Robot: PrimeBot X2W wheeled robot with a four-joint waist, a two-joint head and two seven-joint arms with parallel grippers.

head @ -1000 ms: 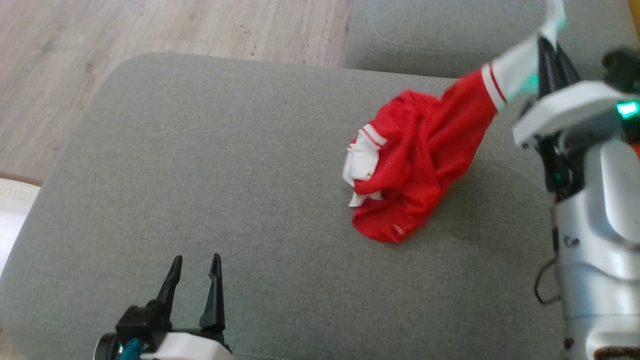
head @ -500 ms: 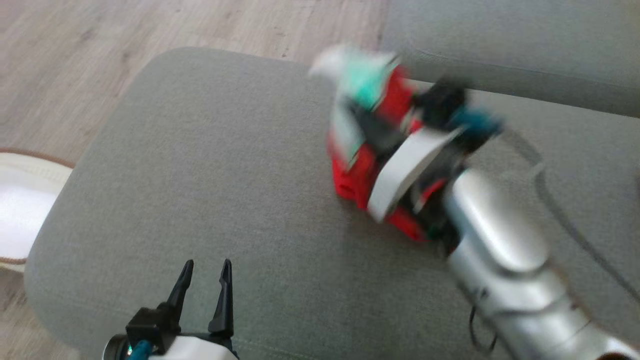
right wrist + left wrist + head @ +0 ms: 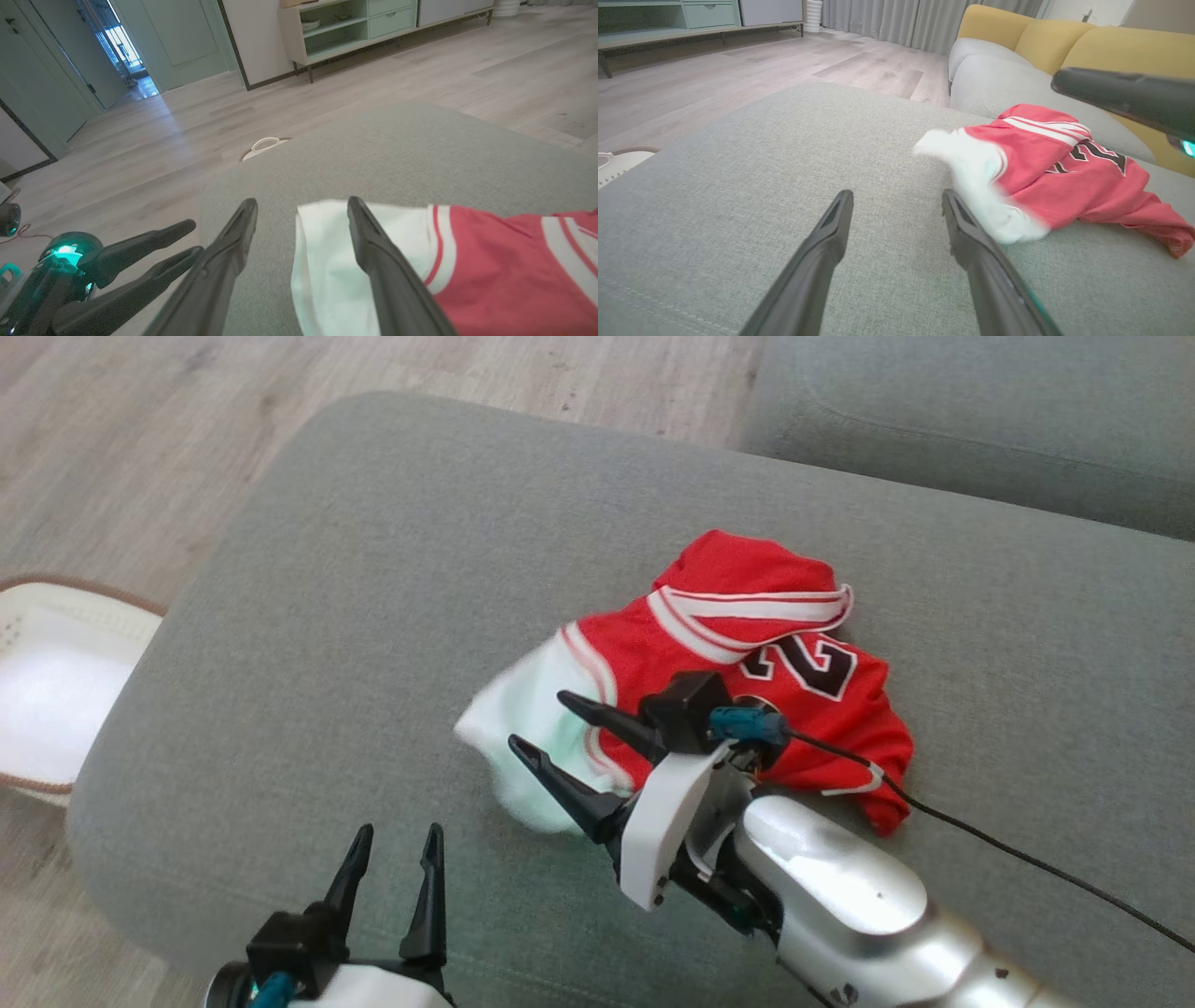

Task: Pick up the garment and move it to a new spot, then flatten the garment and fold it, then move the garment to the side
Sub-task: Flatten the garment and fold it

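Right arm swung way over since a second ago. Back then the right gripper [image 3: 536,719] was up at the far right with the white end of the jersey [image 3: 747,653] pinched between its fingers and the rest dragging in a red lump. Now it sits low over the middle of the grey seat cushion [image 3: 355,551], fingers spread well apart, nothing clamped. The jersey lies loose on the cushion, partly spread, black number and striped neckline facing up, white end toward the robot's left. The fingers hang over that white end; can't tell if they touch the cloth. The camera shifted too, so the cushion itself didn't move.

As for the left gripper [image 3: 400,829], it hasn't budged: at the near edge of the cushion, fingers apart, empty, near the white end but clear of it.

What each view adds:
- Head view: the number on the jersey, the black cable [image 3: 1008,845] trailing from the right wrist across the cushion, and a white container [image 3: 47,691] with a brown rim on the wood floor [image 3: 121,429].
- Left wrist view: yellow back cushions [image 3: 1111,46] behind the jersey, plus one right-gripper finger poking in at top right.
- Right wrist view: one of its own fingers crossing in front of the white cloth, the left gripper at bottom left, and across the room a pale green sideboard [image 3: 355,23] and an open doorway [image 3: 117,42].
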